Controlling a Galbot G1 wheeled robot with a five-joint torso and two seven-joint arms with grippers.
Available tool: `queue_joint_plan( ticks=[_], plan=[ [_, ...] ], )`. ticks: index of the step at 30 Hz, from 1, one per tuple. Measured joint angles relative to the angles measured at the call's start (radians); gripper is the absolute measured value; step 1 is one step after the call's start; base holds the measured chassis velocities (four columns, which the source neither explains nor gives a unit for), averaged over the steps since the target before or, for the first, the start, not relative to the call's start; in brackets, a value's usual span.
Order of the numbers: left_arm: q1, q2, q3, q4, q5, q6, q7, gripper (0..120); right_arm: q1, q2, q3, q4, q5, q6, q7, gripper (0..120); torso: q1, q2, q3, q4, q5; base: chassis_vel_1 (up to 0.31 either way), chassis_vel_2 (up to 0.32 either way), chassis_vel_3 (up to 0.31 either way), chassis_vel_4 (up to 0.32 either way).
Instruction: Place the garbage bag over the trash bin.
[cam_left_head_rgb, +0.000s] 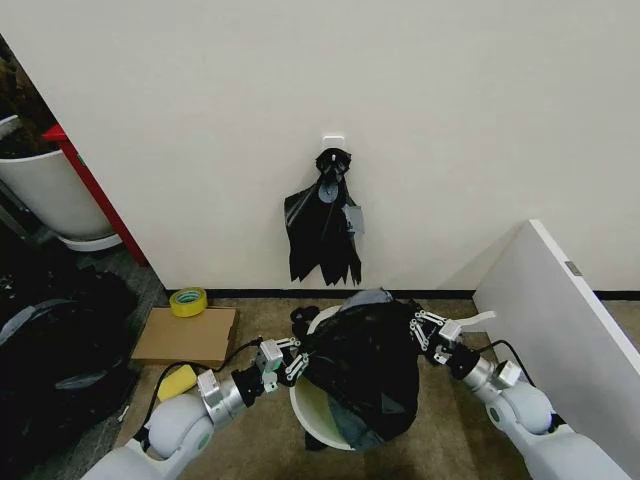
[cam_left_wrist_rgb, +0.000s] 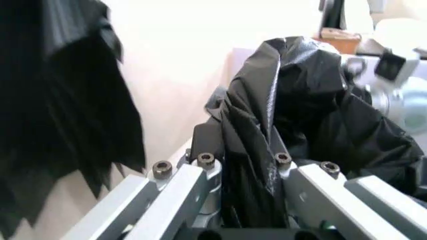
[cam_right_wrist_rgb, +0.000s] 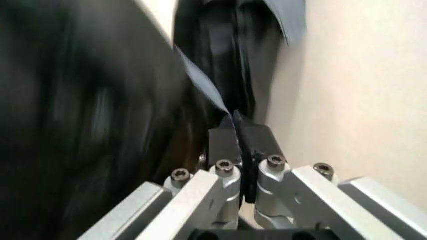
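We hold the thin glossy black plastic garbage bag (cam_left_head_rgb: 365, 365) stretched above the round cream-white plastic trash bin (cam_left_head_rgb: 322, 415), so that its mouth can go over the rim. The left gripper (cam_left_head_rgb: 291, 362) has its jaws closed on the bag's edge at the bin's left side. The right gripper (cam_left_head_rgb: 424, 331) pinches the opposite edge, at the bin's right.
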Motion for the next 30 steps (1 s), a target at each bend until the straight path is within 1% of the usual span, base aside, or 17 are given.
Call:
queue_joint_plan(
  ticks=[3,5,6,8,11,12,14,15,17,19,20,22,23,25,27,28,30],
  plan=[
    [-0.010,0.000,-0.009,0.000,-0.047,0.001,-0.005,5,0.005,-0.004,0.001,-0.066,-0.009,0.031,-0.039,0,0.000,0.000,0.000,-0.0001,0.0001,0.000,0.000,0.000,0.000],
    [-0.014,-0.001,-0.010,0.001,-0.065,0.005,-0.007,5,0.006,-0.005,0.000,-0.080,-0.009,0.047,-0.058,0,0.000,0.000,0.000,-0.0001,0.0001,0.000,0.000,0.000,0.000],
    [-0.019,-0.003,-0.012,0.002,-0.089,0.014,-0.012,5,0.006,-0.005,-0.003,-0.098,-0.018,0.073,-0.079,0,0.000,0.000,0.000,-0.0002,0.0001,0.000,0.000,0.000,0.000],
    [-0.028,-0.008,-0.013,0.003,-0.136,0.034,-0.021,5,0.003,-0.004,-0.005,-0.114,-0.053,0.102,-0.074,7,0.000,0.000,0.000,-0.0001,0.0001,0.000,0.000,0.000,0.000],
    [-0.039,-0.017,-0.014,0.006,-0.195,0.065,-0.057,5,0.001,-0.002,0.008,-0.127,-0.108,0.107,-0.027,19,0.000,0.000,0.000,0.0001,0.0003,0.000,0.000,0.000,0.000],
    [-0.039,-0.017,-0.014,0.006,-0.195,0.065,-0.057,5,0.001,-0.002,0.008,-0.127,-0.108,0.107,-0.027,19,0.000,0.000,0.000,0.0001,0.0003,0.000,0.000,0.000,0.000],
    [-0.042,-0.024,-0.013,0.006,-0.234,0.087,-0.125,5,-0.014,-0.006,0.033,-0.122,-0.112,0.092,0.001,28,0.000,0.000,0.000,0.0002,0.0001,0.000,0.000,0.000,0.000],
    [-0.042,-0.028,-0.011,0.004,-0.251,0.101,-0.172,5,-0.027,-0.012,0.041,-0.109,-0.101,0.087,0.012,31,0.000,0.000,0.000,0.0000,0.0001,0.000,0.000,0.000,0.000],
    [-0.038,-0.038,-0.007,-0.012,-0.285,0.147,-0.301,5,-0.067,-0.030,0.052,-0.055,-0.053,0.082,0.020,39,0.000,0.000,0.000,-0.0005,0.0000,0.000,0.000,0.000,0.000],
    [-0.026,-0.046,-0.007,-0.027,-0.313,0.183,-0.392,5,-0.098,-0.046,0.052,0.001,-0.010,0.084,0.017,48,0.000,0.000,0.000,-0.0002,0.0000,0.000,0.000,0.000,0.000],
    [-0.026,-0.046,-0.007,-0.027,-0.313,0.183,-0.392,5,-0.098,-0.046,0.052,0.001,-0.010,0.084,0.017,48,0.000,0.000,0.000,-0.0002,0.0000,0.000,0.000,0.000,0.000],
    [-0.015,-0.055,-0.005,-0.036,-0.330,0.210,-0.452,5,-0.131,-0.059,0.050,0.068,0.030,0.095,-0.001,56,0.000,0.000,0.000,0.0002,0.0000,0.000,0.000,0.000,0.000],
    [-0.011,-0.060,-0.003,-0.039,-0.333,0.219,-0.473,5,-0.147,-0.063,0.049,0.102,0.046,0.100,-0.014,62,0.000,0.000,0.000,0.0003,-0.0001,0.000,0.000,0.000,0.000],
    [-0.008,-0.067,0.001,-0.044,-0.339,0.234,-0.501,5,-0.180,-0.067,0.047,0.164,0.062,0.107,-0.040,68,0.000,0.000,0.000,0.0001,-0.0001,0.000,0.000,0.000,0.000],
    [-0.007,-0.073,0.005,-0.048,-0.349,0.244,-0.516,5,-0.213,-0.066,0.042,0.219,0.048,0.114,-0.065,78,0.000,0.000,0.000,-0.0002,-0.0002,0.000,0.000,0.000,0.000],
    [-0.007,-0.073,0.005,-0.048,-0.349,0.244,-0.516,5,-0.213,-0.066,0.042,0.219,0.048,0.114,-0.065,78,0.000,0.000,0.000,-0.0002,-0.0002,0.000,0.000,0.000,0.000],
    [-0.008,-0.076,0.007,-0.052,-0.356,0.250,-0.520,5,-0.234,-0.061,0.034,0.254,-0.003,0.117,-0.079,86,0.000,0.000,0.000,-0.0001,-0.0002,0.000,0.000,0.000,0.000]
  ],
)
